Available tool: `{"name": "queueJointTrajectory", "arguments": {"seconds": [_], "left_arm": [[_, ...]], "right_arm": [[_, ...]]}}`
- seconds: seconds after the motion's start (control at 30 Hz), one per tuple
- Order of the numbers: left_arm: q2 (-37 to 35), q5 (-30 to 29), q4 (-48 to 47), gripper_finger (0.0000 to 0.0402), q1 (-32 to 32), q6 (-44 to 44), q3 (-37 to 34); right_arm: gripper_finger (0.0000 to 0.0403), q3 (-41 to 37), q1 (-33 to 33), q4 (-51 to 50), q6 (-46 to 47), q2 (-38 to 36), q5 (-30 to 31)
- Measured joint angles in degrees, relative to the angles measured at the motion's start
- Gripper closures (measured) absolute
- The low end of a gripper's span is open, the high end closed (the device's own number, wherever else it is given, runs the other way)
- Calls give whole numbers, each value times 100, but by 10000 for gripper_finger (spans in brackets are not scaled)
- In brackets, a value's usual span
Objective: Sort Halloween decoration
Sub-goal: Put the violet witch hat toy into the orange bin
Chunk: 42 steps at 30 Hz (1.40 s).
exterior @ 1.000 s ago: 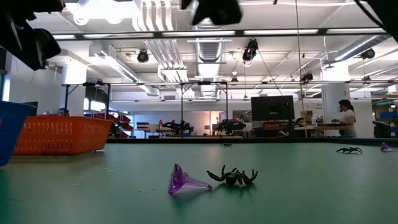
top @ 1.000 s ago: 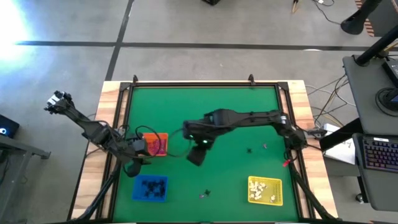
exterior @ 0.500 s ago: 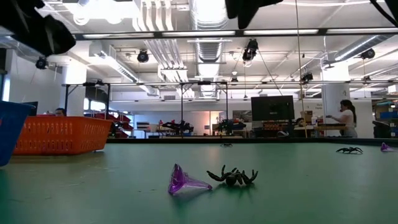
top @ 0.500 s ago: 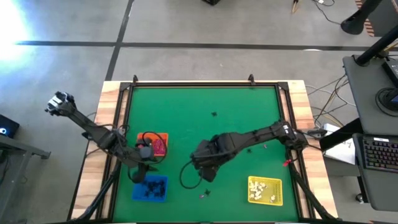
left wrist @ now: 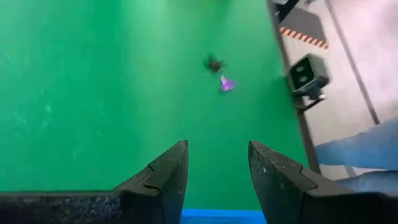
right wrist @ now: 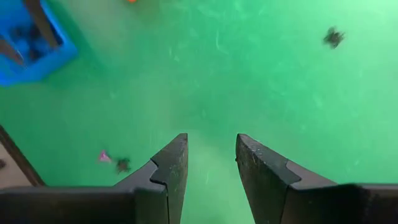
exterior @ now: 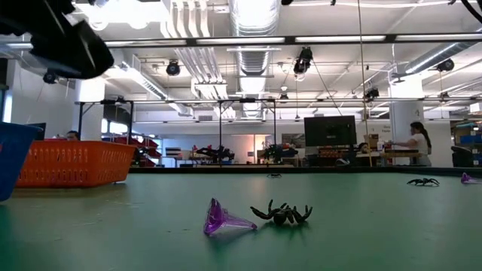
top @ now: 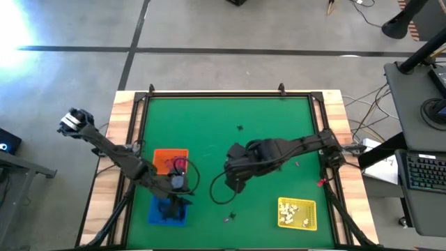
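**Tiny trinkets, three trays, two empty hands**

On the green counter [top: 209, 132], the three trays are the largest things. The yellow tray [top: 297, 213], at about five o'clock, holds a heap of white pieces. The blue tray [top: 167, 210], at about seven o'clock, holds dark pieces, though the left arm covers much of it. The orange tray [top: 170, 161], at about eight o'clock, shows something pinkish inside.

The left hand [left wrist: 215, 163] hangs over the blue tray's edge, fingers spread and empty. The right hand [right wrist: 210, 160] hovers near the counter's centre, fingers apart with nothing between them.

The Halloween decoration not yet sorted lies scattered. A black spider [exterior: 282, 214] and a purple cone [exterior: 223, 220] sit just beside each other at six o'clock near the front edge. Another spider [top: 240, 128] lies at twelve o'clock, and two small pieces lie near three o'clock.

These trinkets look light, stiff and plastic. The spider's thin legs probably bend or slip, so its body is the better place to pinch. The cone likely rolls; gripping across its narrow stem seems safest.
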Motion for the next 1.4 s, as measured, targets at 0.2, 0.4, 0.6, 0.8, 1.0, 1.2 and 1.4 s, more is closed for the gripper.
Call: {"name": "queueJointTrajectory", "arguments": {"seconds": [0.2, 0.4, 0.6, 0.8, 1.0, 1.2, 1.4], "left_arm": [[854, 106, 28, 251, 3, -212, 588], [1922, 108, -334, 251, 66, 47, 1722], [2871, 112, -745, 255, 123, 124, 2531], [3456, 148, -750, 270, 136, -17, 3170], [4094, 152, -837, 280, 152, -159, 3695], [4742, 156, -1260, 282, 181, -418, 4316], [5201, 60, -2292, 282, 215, -685, 4946]], "right_arm": [[275, 0, -10, -2, -212, -472, 144], [275, 0, -17, 0, -643, -605, 316], [275, 0, -11, 2, -974, -605, 265], [275, 0, -11, 2, -1320, -641, 110], [275, -2, -11, 2, -1527, -711, 90], [275, -2, 6, 2, -1593, -884, -47], [275, -4, 31, 0, -1581, -1076, -46]]}}
